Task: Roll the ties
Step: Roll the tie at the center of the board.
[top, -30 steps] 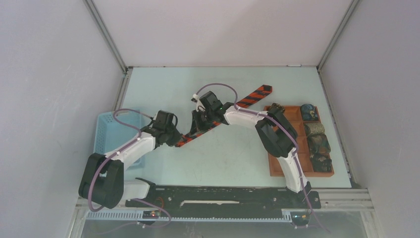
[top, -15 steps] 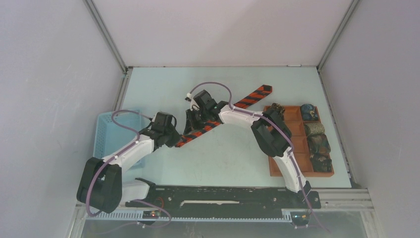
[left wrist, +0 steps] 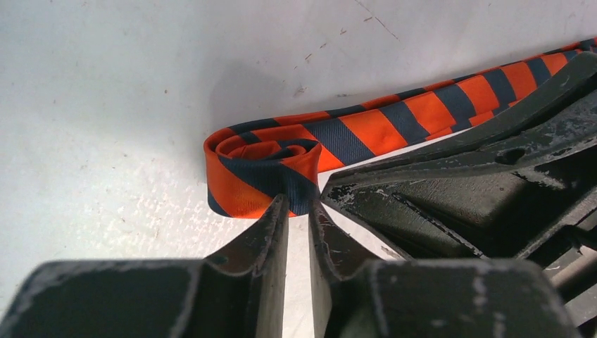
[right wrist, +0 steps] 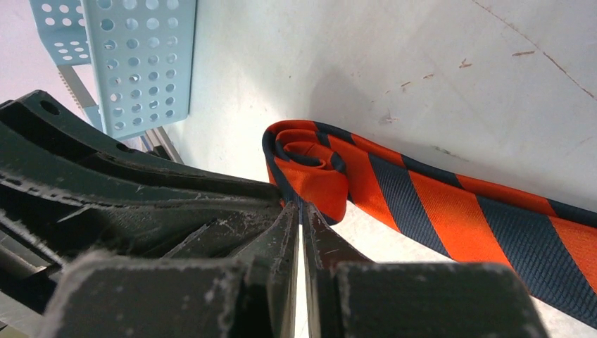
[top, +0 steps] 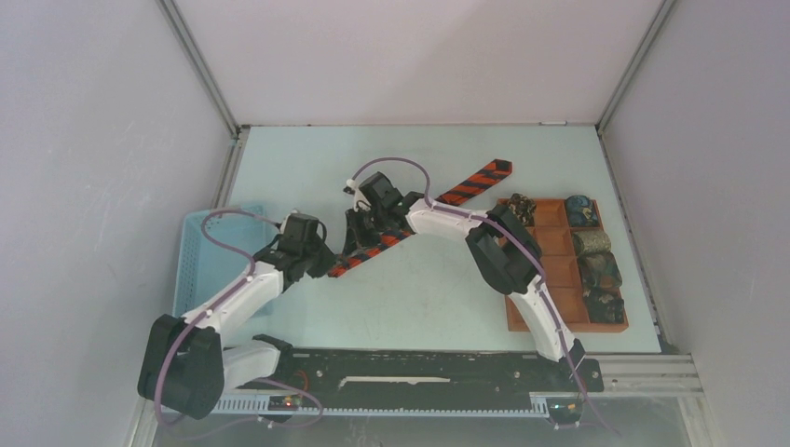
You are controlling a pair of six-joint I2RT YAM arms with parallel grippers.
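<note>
A long tie [top: 475, 180] with orange and dark diagonal stripes lies slanted across the table. Its near-left end is wound into a small roll [left wrist: 260, 162] [right wrist: 306, 158]. My left gripper [left wrist: 299, 204] [top: 328, 264] sits low at the roll's near side. Its jaws stand a narrow gap apart, tips touching the roll's edge, with bare table showing between them. My right gripper [right wrist: 303, 208] [top: 357, 244] comes in from the other side, jaws nearly together and pinching the roll's outer edge. Several small dark rolled ties [top: 596, 244] sit in the tray.
A light blue perforated basket [top: 200, 247] [right wrist: 134, 56] stands at the left, beside the left arm. A brown compartmented tray [top: 566, 312] lies at the right, partly under the right arm's elbow. White walls enclose the table on three sides.
The left jaws have parted slightly from shut. Both wrists have shifted a little to the left along the tie's rolled end.
</note>
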